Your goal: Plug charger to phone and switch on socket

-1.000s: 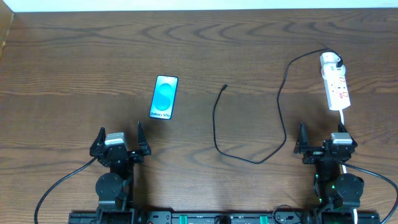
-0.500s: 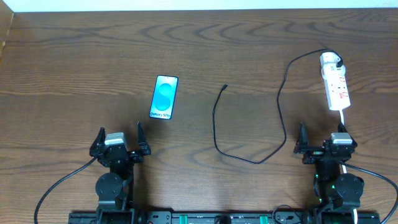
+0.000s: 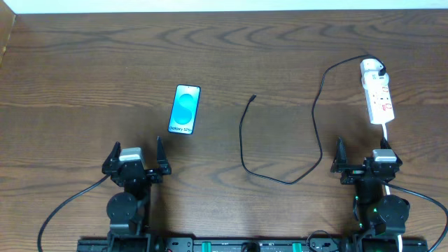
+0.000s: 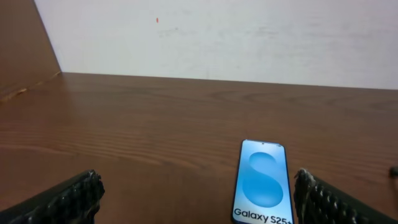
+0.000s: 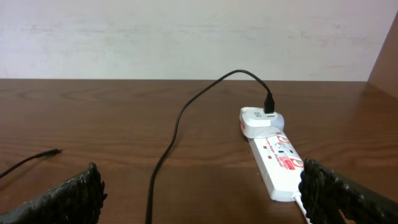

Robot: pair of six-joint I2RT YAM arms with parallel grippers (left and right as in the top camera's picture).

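The phone [image 3: 185, 109] lies flat on the wooden table, blue screen up; in the left wrist view it [image 4: 263, 180] sits just ahead, right of centre. The black charger cable [image 3: 245, 143] curves across the middle, its plug tip [image 3: 253, 97] free on the table, its other end in the white adapter [image 3: 370, 67] on the white socket strip [image 3: 379, 101]. The strip [image 5: 280, 167] and adapter [image 5: 261, 122] also show in the right wrist view. My left gripper [image 3: 136, 152] is open and empty near the front edge. My right gripper [image 3: 363, 152] is open and empty below the strip.
The strip's white cord [image 3: 386, 133] runs down toward my right arm. A white wall [image 4: 217, 37] rises behind the table's far edge. A wooden side panel [image 4: 25, 50] stands at the far left.
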